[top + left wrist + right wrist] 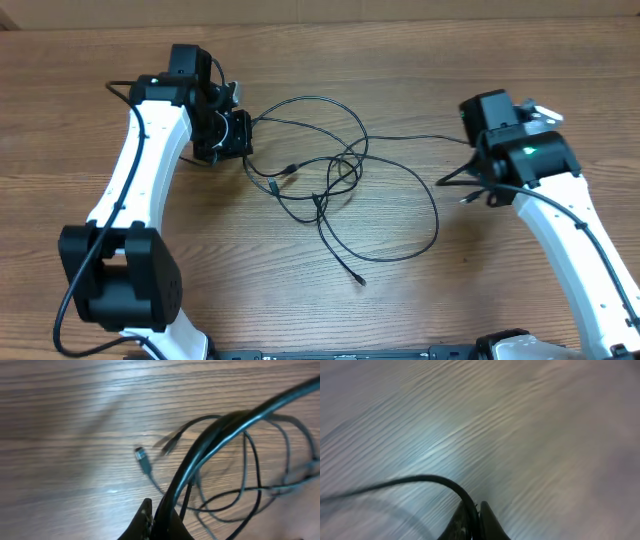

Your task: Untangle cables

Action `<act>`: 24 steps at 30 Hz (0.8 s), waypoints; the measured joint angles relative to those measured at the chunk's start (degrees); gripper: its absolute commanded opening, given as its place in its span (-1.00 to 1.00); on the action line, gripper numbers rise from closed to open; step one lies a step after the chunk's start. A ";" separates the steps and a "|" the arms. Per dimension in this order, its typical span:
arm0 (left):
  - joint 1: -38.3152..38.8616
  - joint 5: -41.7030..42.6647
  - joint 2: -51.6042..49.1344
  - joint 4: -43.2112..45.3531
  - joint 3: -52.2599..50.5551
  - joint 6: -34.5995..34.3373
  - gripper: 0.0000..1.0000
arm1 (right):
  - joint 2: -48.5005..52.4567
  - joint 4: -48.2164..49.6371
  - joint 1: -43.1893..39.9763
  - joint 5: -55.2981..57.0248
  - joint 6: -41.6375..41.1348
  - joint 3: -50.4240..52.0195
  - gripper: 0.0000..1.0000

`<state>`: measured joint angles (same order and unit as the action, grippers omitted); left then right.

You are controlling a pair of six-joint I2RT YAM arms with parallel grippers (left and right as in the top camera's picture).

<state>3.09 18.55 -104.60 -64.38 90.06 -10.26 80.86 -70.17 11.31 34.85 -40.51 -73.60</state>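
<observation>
The cables (345, 165) lie as thin black cords in loose, crossing loops at the middle of the wooden table, with one plug end (358, 281) toward the front. My left gripper (246, 126) is at the tangle's left edge, shut on a cable. In the left wrist view the gripper (159, 522) pinches a black cord (220, 430) that rises to the right, and a small plug (142, 458) lies beyond. My right gripper (472, 142) is at the right, shut on a cable that runs left to the tangle. In the right wrist view that gripper (476, 521) clamps the cord (420, 479).
The wooden table (330, 50) shows bare wood around the tangle. The white left arm (135, 170) stretches along the left side. Along the right side runs the right arm (570, 230). Thicker arm cables hang beside the right wrist (455, 180).
</observation>
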 measured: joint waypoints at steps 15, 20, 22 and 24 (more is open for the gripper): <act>-2.21 2.23 6.03 -0.35 0.11 -0.42 -0.91 | 0.02 8.28 -17.38 -16.83 5.75 0.00 -0.40; 0.57 5.44 6.03 -0.46 0.15 0.22 -0.91 | 0.02 9.70 -16.83 -26.73 10.93 -0.02 0.59; 1.49 6.29 6.03 -0.81 0.15 0.72 -0.92 | 0.02 10.12 -16.85 -29.49 12.44 -0.02 0.74; 2.32 7.43 6.03 -1.11 0.15 1.99 -0.91 | 0.02 11.93 -16.87 -34.58 15.56 -0.02 0.74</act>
<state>5.41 25.98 -98.56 -65.49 90.21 -8.27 80.88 -58.24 -5.56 0.27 -24.95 -73.63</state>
